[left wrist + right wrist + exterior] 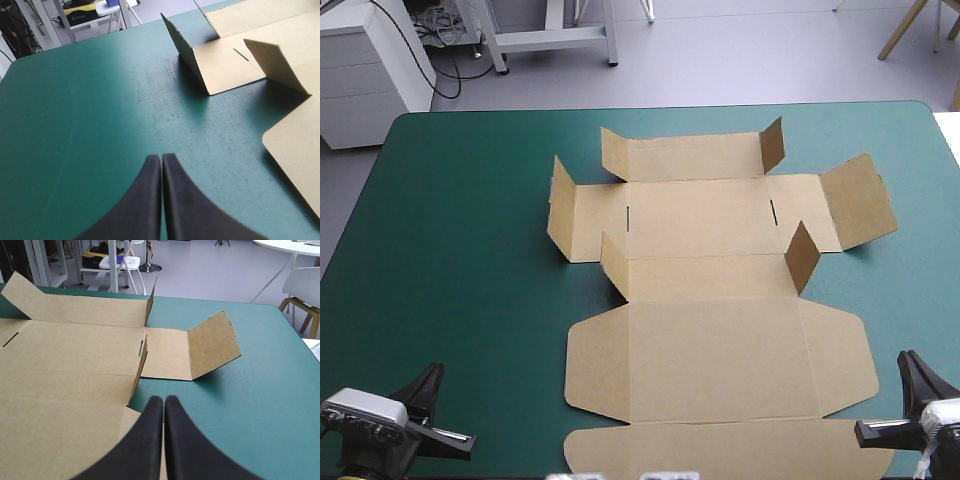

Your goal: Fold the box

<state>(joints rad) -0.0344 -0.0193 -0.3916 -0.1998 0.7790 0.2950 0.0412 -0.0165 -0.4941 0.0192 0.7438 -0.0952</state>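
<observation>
The brown box (710,290) is lying unfolded on the teal-green cover (460,250), taking up the middle of the table and reaching toward its near edge. Most of the sheet is resting flat, while the small flaps (800,255) and the left and right end panels (860,200) are standing partly raised. The left gripper (161,159) is hovering over bare cover at the near left, well apart from the box, its black fingers pressed together. The right gripper (163,400) is hovering at the near right, just beside the box's edge, with fingers likewise pressed together.
</observation>
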